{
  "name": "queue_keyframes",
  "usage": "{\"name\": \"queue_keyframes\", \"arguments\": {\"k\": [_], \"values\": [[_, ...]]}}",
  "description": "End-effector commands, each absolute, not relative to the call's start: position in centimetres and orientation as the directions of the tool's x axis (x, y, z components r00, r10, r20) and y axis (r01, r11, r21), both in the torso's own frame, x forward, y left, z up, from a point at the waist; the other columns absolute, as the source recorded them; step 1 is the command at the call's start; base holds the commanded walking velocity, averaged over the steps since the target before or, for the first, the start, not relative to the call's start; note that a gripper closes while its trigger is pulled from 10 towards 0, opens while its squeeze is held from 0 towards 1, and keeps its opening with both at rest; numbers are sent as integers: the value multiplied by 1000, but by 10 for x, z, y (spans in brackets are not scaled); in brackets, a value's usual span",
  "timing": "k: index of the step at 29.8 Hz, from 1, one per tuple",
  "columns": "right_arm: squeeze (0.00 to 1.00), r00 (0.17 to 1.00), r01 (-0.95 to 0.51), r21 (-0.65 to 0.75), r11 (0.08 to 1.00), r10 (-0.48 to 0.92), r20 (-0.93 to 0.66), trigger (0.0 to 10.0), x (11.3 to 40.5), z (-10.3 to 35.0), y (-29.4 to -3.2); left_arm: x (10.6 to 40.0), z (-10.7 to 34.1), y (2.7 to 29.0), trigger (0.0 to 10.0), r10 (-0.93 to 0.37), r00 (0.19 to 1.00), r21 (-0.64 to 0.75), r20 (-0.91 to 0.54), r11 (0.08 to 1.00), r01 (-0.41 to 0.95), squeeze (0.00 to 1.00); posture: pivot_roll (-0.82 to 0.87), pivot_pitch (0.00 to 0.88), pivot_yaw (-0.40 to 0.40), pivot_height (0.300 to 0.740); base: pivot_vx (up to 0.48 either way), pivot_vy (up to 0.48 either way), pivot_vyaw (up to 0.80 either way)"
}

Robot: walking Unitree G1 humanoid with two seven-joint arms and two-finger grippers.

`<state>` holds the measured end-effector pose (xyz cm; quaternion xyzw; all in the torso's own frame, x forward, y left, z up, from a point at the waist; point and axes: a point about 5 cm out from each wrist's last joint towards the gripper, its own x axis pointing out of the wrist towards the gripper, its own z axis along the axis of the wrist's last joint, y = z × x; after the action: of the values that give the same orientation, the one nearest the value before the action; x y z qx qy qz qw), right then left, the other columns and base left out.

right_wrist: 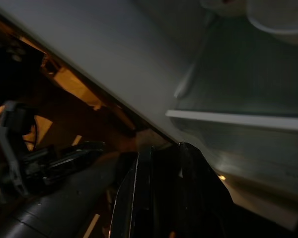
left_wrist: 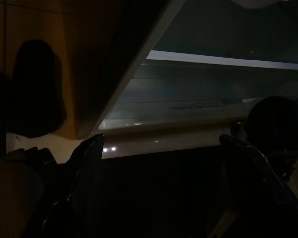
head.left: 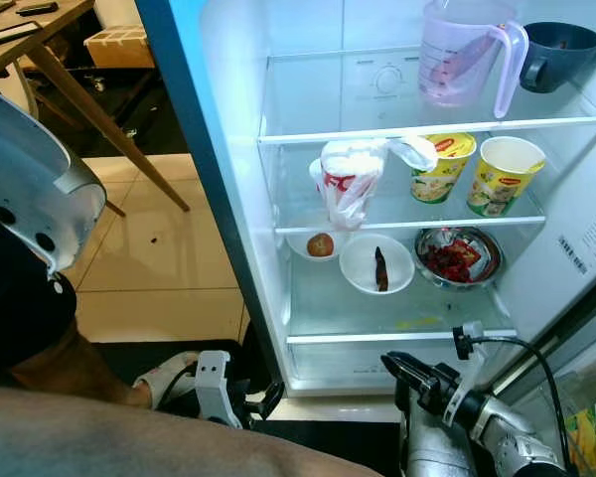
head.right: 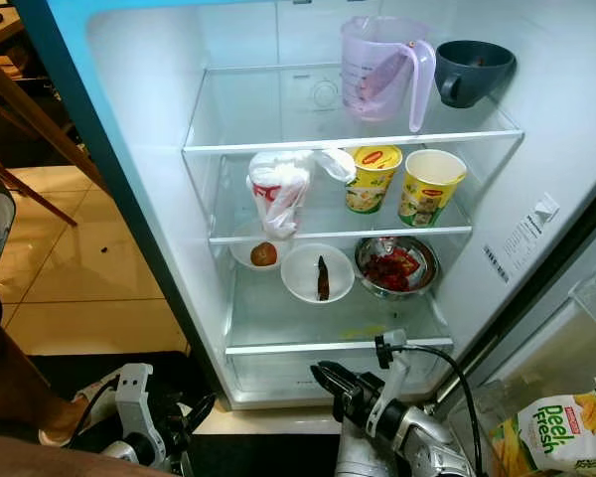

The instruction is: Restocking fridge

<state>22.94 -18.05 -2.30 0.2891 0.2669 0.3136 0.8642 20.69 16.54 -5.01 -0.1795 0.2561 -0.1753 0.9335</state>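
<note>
The fridge (head.left: pixel 228 199) stands open in front of me. On its top shelf are a clear measuring jug (head.left: pixel 467 55) and a dark mug (head.left: pixel 556 55). The middle shelf holds a white plastic bag (head.left: pixel 350 179) and two yellow noodle cups (head.left: pixel 442 167) (head.left: pixel 504 176). On the lowest shelf sit a small dish with a brown round item (head.left: pixel 320 244), a white bowl (head.left: pixel 375 263) with a dark strip, and a steel bowl of red food (head.left: pixel 457 256). My right gripper (head.right: pixel 326 377) is shut and empty, low before the bottom drawer. My left gripper (head.right: pixel 199 409) is open beside the fridge's lower left corner.
A yellow and green snack bag (head.right: pixel 551 432) lies low at the right by the fridge door. Wooden table legs (head.left: pixel 79 99) stand over the tiled floor (head.left: pixel 169 258) to the left. What looks like a person's foot (head.left: pixel 169 380) rests near my left gripper.
</note>
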Motion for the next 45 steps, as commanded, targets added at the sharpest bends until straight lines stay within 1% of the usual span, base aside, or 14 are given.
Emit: {"name": "queue_keyframes", "arguments": {"k": [1, 2, 4, 5, 6, 9, 21, 26, 33, 39, 45], "values": [[0, 669, -358, 663, 657, 676, -309, 10000, 226, -28, -181, 201, -54, 177, 10000, -390, 804, -396, -448, 893, 213, 0, -40, 69, 37, 439, 0, 0, 0], [0, 680, -325, 661, 677, 653, -334, 10000, 225, -31, -183, 201, -54, 178, 10000, -383, 804, -391, -454, 897, 206, 0, -39, 68, 37, 439, 0, 0, 0], [0, 680, -325, 661, 677, 653, -334, 10000, 225, -31, -183, 201, -54, 178, 10000, -383, 804, -391, -454, 897, 206, 0, -39, 68, 37, 439, 0, 0, 0], [0, 693, -287, 652, 702, 622, -364, 10000, 223, -34, -187, 200, -55, 179, 10000, -376, 804, -386, -460, 901, 200, 0, -39, 68, 37, 443, 0, 0, 0], [0, 693, -287, 652, 702, 622, -364, 10000, 223, -34, -187, 200, -55, 179, 10000, -376, 804, -386, -460, 901, 200, 0, -39, 68, 37, 443, 0, 0, 0], [0, 715, -220, 643, 733, 570, -405, 10000, 220, -39, -193, 195, -59, 185, 10000, -353, 795, -369, -494, 912, 176, 0, -41, 60, 38, 458, 0, 0, 0], [0, 714, -198, 641, 742, 557, -424, 10000, 216, -43, -195, 182, -67, 198, 10000, -285, 774, -336, -565, 936, 100, 0, -41, 42, 35, 502, 0, 0, 0], [0, 710, -193, 646, 738, 560, -427, 10000, 214, -45, -194, 170, -73, 206, 10000, -241, 753, -318, -612, 947, 44, 0, -41, 44, 36, 522, 0, 0, 0], [0, 711, -190, 649, 737, 559, -427, 10000, 213, -45, -194, 162, -76, 211, 10000, -213, 739, -307, -639, 952, 10, 0, -42, 40, 38, 537, 0, 0, 0], [0, 705, -192, 652, 734, 565, -428, 10000, 211, -47, -192, 155, -80, 215, 10000, -192, 721, -299, -665, 954, -22, 0, -43, 34, 40, 561, 0, 0, 0], [0, 683, -196, 639, 743, 571, -455, 10000, 207, -50, -189, 152, -81, 215, 10000, -188, 715, -297, -674, 954, -29, 0, -42, 34, 40, 561, 0, 0, 0]]}}
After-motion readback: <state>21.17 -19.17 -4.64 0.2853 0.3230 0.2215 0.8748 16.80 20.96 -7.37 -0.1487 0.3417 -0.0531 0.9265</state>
